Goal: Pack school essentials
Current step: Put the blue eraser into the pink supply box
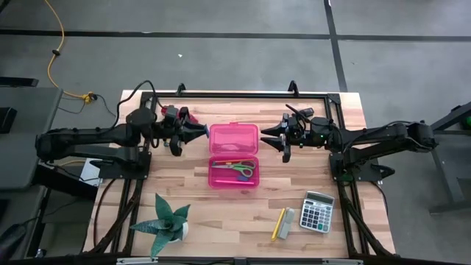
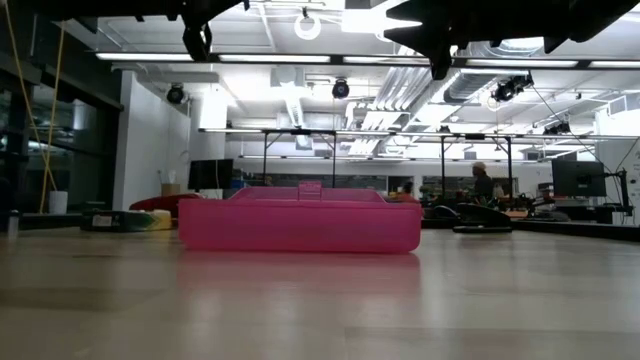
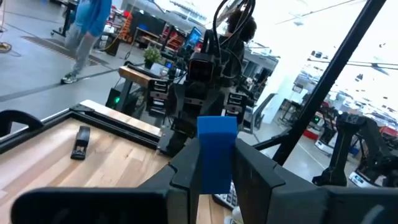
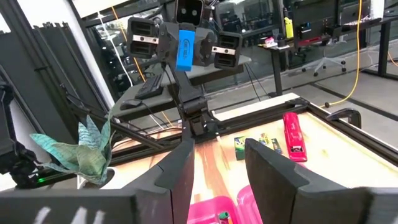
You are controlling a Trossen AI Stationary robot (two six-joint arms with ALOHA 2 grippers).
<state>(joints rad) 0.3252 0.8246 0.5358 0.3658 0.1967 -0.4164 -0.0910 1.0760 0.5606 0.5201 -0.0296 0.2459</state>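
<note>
Small blue rectangular block (image 3: 216,152) clenched in left gripper (image 1: 200,132), at 9 o'clock of open pink plastic case (image 1: 234,155); right gripper (image 1: 268,134) at 3 o'clock, fingers apart, empty.

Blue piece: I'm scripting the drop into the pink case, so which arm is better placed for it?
Left. The left gripper is shut on the blue piece and hangs beside the open pink case. The right gripper is open and holds nothing.
</note>
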